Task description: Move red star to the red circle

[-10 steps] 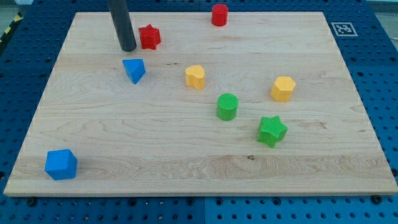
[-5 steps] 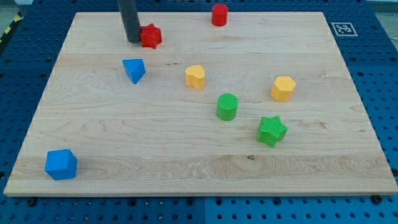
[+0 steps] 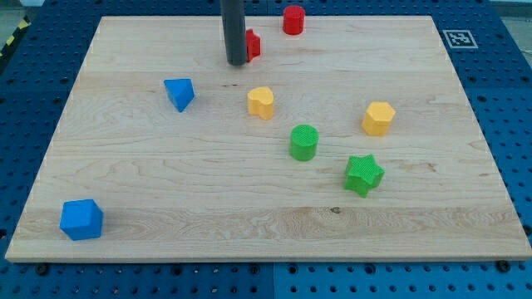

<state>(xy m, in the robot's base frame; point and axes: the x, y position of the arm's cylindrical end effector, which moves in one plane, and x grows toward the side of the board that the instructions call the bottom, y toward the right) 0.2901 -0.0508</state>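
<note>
Eight blocks lay on the wooden board (image 3: pixel 166 191), which rested on a blue perforated surface (image 3: pixel 25 100); the count was two blue, two green, two yellow and two red. Nearest the view's bottom, at the left corner, sat the blue cube (image 3: pixel 81 219), well apart from all others. Farther up and toward the right stood the green star (image 3: pixel 363 174), and just above and to its left the green cylinder (image 3: pixel 304 142), the two near each other but not touching. Next in depth came the yellow hexagonal block (image 3: pixel 378 118) at the right and the yellow block (image 3: pixel 261 102) near the centre, its exact shape hard to make out. At about the same depth on the left lay the blue triangular block (image 3: pixel 179 93). Beyond these, my tip (image 3: pixel 236 62) rested on the board, the dark rod rising out of the view's top; the arm carried no jaws, so no open or closed state applied. The red star (image 3: pixel 252 43) lay touching the rod on its right side, partly hidden behind it, so that only its right portion showed. The red circle (image 3: pixel 293 19), a short red cylinder, stood farthest, close to the board's top edge, up and to the right of the red star, near it but with bare wood between them. A square marker tag (image 3: pixel 459 38) lay on the blue surface just off the board's top right corner.
</note>
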